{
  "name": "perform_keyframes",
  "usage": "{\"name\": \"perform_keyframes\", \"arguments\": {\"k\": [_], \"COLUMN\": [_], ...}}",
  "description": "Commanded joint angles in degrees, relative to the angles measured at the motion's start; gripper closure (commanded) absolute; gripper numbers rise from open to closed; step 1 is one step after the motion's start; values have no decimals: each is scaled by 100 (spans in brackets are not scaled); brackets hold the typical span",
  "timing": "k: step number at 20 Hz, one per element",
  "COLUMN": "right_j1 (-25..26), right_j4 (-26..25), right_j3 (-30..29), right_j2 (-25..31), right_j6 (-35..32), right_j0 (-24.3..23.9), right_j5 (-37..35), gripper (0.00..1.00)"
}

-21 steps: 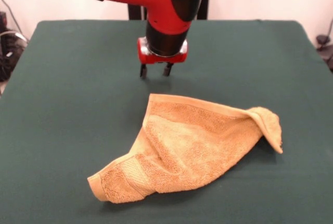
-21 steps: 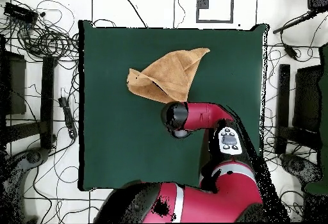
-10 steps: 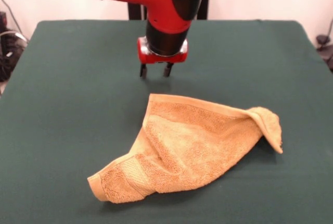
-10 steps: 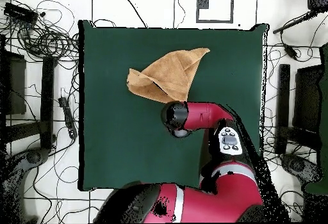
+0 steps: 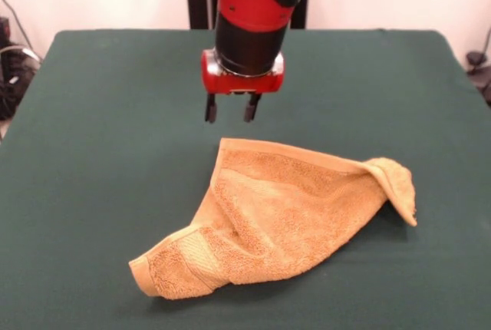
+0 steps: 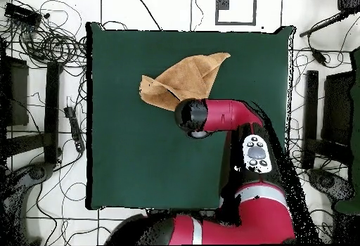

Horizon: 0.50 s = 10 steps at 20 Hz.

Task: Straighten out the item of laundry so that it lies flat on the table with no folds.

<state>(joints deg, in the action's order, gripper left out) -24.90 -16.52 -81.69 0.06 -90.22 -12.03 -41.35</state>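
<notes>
My red-and-black gripper [image 5: 229,107] hangs with fingers apart, empty — the folded golden-orange terry towel [image 5: 280,215] lies just ahead of them on the dark green felt table [image 5: 100,115]. A deep pinch could drag both layers along.

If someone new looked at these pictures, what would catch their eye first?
Most likely the golden-orange towel, lying crumpled and folded over on itself on the dark green table. Next, the red and black arm coming down from above, its gripper open and empty, hanging over the table just behind the towel's far corner.
</notes>
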Motion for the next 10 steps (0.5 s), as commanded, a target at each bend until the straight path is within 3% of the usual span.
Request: {"name": "perform_keyframes", "arguments": {"k": [1,10], "right_j1": [-133,150], "right_j4": [138,46], "right_j3": [341,674], "right_j2": [807,853], "right_j6": [-3,-58], "right_j0": [27,51], "right_j5": [64,125], "gripper": [0,0]}}
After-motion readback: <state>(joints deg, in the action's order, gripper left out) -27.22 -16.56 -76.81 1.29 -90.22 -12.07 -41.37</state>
